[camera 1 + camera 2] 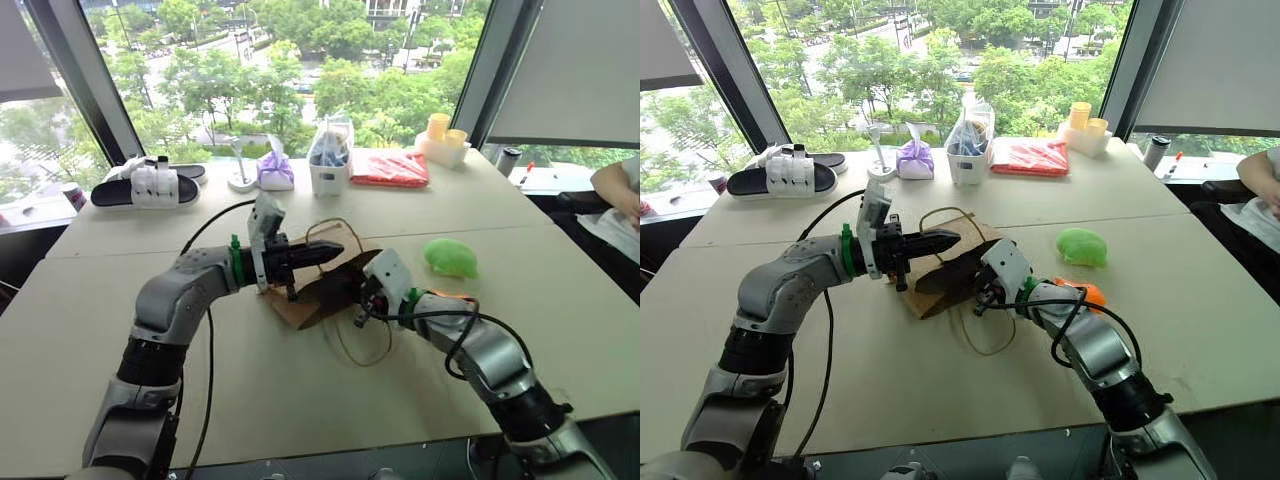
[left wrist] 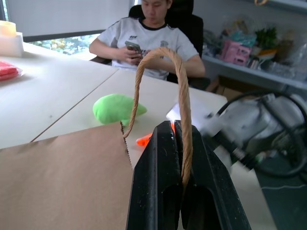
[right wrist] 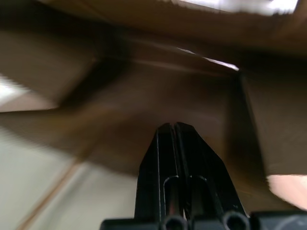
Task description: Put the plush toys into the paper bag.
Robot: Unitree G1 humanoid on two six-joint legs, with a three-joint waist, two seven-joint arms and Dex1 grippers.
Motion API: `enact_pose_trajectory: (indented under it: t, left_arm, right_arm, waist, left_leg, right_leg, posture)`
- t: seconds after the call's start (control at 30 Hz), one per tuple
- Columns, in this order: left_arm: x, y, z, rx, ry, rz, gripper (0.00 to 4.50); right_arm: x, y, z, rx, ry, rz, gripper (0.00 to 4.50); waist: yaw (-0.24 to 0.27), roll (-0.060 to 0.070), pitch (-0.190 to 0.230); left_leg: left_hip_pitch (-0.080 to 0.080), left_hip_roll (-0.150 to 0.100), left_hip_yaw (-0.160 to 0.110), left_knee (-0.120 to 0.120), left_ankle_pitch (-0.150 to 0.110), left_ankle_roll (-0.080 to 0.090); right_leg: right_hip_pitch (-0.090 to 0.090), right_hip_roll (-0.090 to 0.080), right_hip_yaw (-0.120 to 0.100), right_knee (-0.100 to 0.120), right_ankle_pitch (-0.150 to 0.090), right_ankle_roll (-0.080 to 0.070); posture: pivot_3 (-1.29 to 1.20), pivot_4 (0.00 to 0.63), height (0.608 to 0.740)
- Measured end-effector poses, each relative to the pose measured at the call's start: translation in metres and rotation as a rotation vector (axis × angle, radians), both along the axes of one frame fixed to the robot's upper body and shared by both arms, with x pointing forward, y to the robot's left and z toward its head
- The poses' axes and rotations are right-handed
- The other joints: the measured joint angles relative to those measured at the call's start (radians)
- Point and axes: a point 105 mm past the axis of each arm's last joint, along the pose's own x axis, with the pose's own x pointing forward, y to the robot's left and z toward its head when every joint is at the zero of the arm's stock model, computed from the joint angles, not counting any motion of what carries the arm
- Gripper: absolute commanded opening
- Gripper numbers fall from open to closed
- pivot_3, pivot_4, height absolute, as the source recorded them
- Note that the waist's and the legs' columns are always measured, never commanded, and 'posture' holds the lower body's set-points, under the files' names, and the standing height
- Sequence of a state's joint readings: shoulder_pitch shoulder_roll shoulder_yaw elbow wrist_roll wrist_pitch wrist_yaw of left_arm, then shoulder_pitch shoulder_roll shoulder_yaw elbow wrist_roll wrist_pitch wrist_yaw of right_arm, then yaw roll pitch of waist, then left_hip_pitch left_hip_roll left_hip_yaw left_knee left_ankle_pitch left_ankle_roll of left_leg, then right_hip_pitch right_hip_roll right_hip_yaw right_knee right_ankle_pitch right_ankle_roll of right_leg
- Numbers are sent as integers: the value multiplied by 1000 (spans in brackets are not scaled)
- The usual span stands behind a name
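here the plain brown kraft paper bag [image 1: 318, 285] lay near the middle of the pale table [image 1: 150, 410], its mouth lifted toward the right arm. the left gripper [image 2: 178, 125] was clenched on one thin tan string loop handle [image 2: 163, 81], holding that edge of the bag up off the table. the other string handle [image 1: 362, 340] lay slack on the tabletop. the right gripper [image 3: 175, 125] had its fingers pressed together, grasping nothing, with the tip at the bag's dark opening. the light-green rounded oval plush toy [image 1: 450, 257] sat on the table beyond the right arm, well apart from the bag. the orange-red plush toy [image 1: 1085, 292] lay just behind the right forearm, partly hidden. farther back stood a purple tied pouch [image 1: 275, 170], a clear plastic bag with blue contents [image 1: 330, 150] and a flat red packet [image 1: 390, 167]. a seated person [image 2: 148, 38] held a phone at the table's right side.
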State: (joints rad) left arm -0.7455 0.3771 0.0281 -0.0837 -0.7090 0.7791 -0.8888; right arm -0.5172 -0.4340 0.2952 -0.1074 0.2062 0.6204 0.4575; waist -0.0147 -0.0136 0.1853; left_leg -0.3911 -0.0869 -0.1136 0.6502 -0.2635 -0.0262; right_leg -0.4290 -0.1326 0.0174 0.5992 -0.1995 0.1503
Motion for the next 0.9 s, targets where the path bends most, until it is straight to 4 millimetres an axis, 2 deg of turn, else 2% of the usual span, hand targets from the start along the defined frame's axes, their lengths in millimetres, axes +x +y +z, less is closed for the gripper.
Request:
enact_pose_trajectory:
  t: [0.1, 0.23, 0.3, 0.53, 0.63, 0.7, 0.83, 0.9]
  left_arm:
    - [3, 3, 21, -68, 13, 30, 38]
    - [19, 23, 58, -234, 35, 156, 38]
    - [25, 31, 63, -266, 48, 204, 38]
    - [39, 56, 62, -290, 85, 315, 38]
    - [36, 57, 61, -270, 71, 304, 38]
    - [31, 53, 53, -249, 76, 278, 38]
    - [17, 38, 32, -184, 113, 187, 38]
    - [10, 30, 24, -152, 110, 151, 38]
  right_arm:
    - [3, 3, -15, -21, 25, 3, 0]
    - [-3, 3, -27, -55, 48, 33, 0]
    - [-7, 4, -33, -66, 61, 51, 0]
    - [-9, 3, -34, -110, 45, 81, 0]
    - [-9, 3, -32, -108, 43, 83, 0]
    - [-10, 3, -31, -99, 54, 84, 0]
    - [-17, 2, -6, -86, 6, 106, 0]
    - [-30, -6, 21, -47, -10, 121, 0]
  waist:
    - [-1, 0, 0]
    - [1, 0, 0]
    - [0, 0, 0]
    - [-1, 0, 0]
    - [-1, 0, 0]
    - [-1, 0, 0]
    - [1, 0, 0]
    - [4, 1, 0]
  left_leg:
    - [0, 0, 0, 0, 1, -1]
    - [0, 0, 0, 0, 1, -1]
    - [0, 0, 0, 0, 1, -1]
    - [0, 0, 0, 0, 1, -2]
    - [0, 0, 0, 0, 1, -2]
    - [0, 0, 0, 0, 1, -2]
    - [0, 0, 0, 0, 1, -2]
    - [-1, -1, -1, 0, 1, -2]
  right_leg:
    - [0, 0, 0, 0, 0, 0]
    - [0, 0, 0, 0, 0, 0]
    - [0, 0, 0, 0, 0, 0]
    - [0, 0, 0, 0, 0, 0]
    - [0, 0, 0, 0, 0, 0]
    - [0, 0, 1, 0, 0, 0]
    - [0, 0, 1, 0, 0, 0]
    - [0, 0, 1, 0, 0, 0]
  posture:
    - [0, 150, 740]
    - [0, 150, 740]
    - [0, 150, 740]
    - [0, 150, 740]
    - [0, 150, 740]
    - [0, 150, 740]
    - [0, 150, 740]
    - [0, 150, 740]
